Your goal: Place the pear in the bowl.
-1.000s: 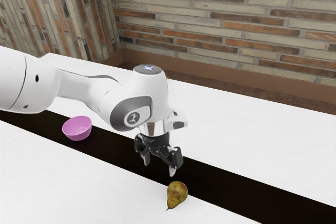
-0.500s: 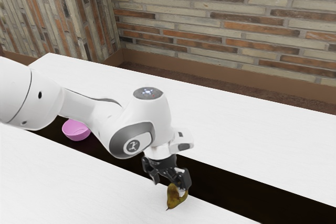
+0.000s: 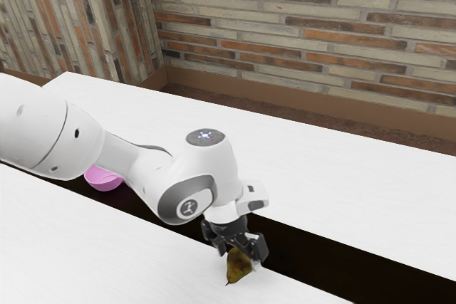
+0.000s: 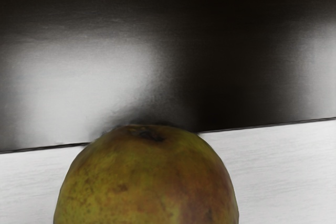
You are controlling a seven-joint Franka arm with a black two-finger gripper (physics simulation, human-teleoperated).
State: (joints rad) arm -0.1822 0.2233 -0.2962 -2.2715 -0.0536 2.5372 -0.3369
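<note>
The pincer (image 3: 239,258) is straddling the pear (image 3: 238,268) at lower centre, wide open, holding nothing; grasping is apparently needing closure next.

The pear (image 4: 147,182) looms large and close, its blunt, rounded end showing a dark, puckered blossom scar (image 4: 148,134) and a skin of yellow-green mottled with rusty brown and small darker flecks. White, faintly grained counter (image 4: 286,169) shows on both sides of the fruit, meeting a glossy black strip (image 4: 231,72) along a thin, straight dark edge that the pear's rim overlaps. On that strip lie soft, pale patches of shine, with deep shadow between them.
</note>
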